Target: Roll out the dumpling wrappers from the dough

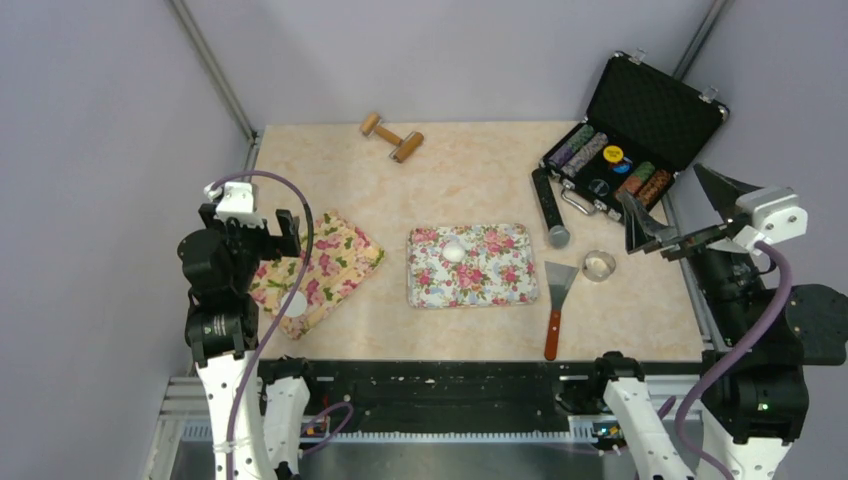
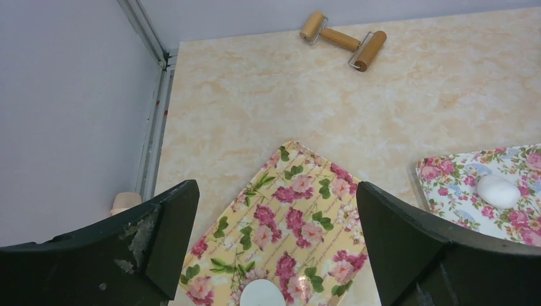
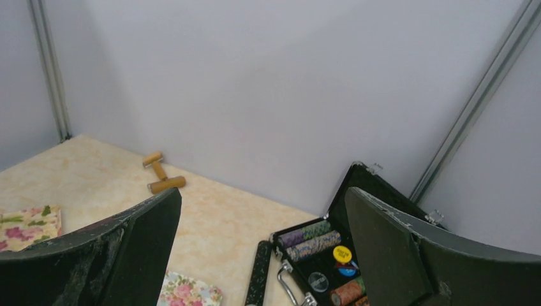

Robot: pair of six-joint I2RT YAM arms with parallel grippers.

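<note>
A white ball of dough point(image 1: 455, 252) point(image 2: 497, 191) sits on the white floral tray point(image 1: 500, 272) point(image 2: 446, 172) at the table's middle. One flat white dumpling wrapper point(image 1: 296, 303) point(image 2: 261, 294) lies on the yellow floral tray point(image 1: 340, 250) point(image 2: 300, 204) at the left. A wooden rolling pin point(image 1: 392, 137) point(image 2: 343, 39) point(image 3: 163, 173) rests by the back wall. My left gripper point(image 1: 262, 238) point(image 2: 275, 191) hangs open above the yellow tray, holding nothing. Raised over the right edge, my right gripper point(image 1: 668, 205) point(image 3: 263, 197) is open and empty.
A metal ring cutter point(image 1: 598, 265) and a wooden-handled spatula point(image 1: 556, 300) lie right of the white tray. An open black case of poker chips point(image 1: 630, 140) point(image 3: 338, 255) stands at the back right, with a black cylinder point(image 1: 550, 205) point(image 3: 258, 274) beside it. Walls close in the left, back and right.
</note>
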